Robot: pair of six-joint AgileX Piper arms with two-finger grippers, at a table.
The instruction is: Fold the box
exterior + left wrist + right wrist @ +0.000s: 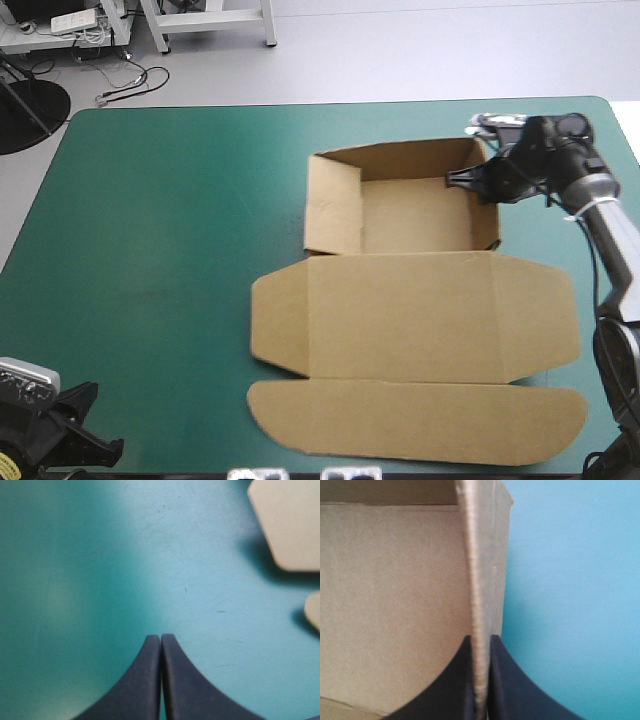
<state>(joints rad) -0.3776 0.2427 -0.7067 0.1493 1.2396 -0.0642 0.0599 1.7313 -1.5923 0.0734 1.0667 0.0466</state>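
The brown box (pixel 415 330) lies right of the table's centre as an open tray with three walls raised at its far part and the lid with its flaps flat toward the near edge. My right gripper (pixel 466 180) is shut on the box's right wall (pixel 481 605) near the far right corner; the wall's edge runs up between the black fingers. My left gripper (pixel 161 639) is shut on nothing, low over the teal-green cover at the near left corner (pixel 70 430). Ahead of it and to one side, pale corners of the lid flaps (pixel 290 520) show.
The teal-green cover (pixel 160 250) stretches bare across the left half of the table. The lid's rounded flap (pixel 420 420) reaches close to the near edge. The right arm (pixel 610 230) runs along the table's right edge.
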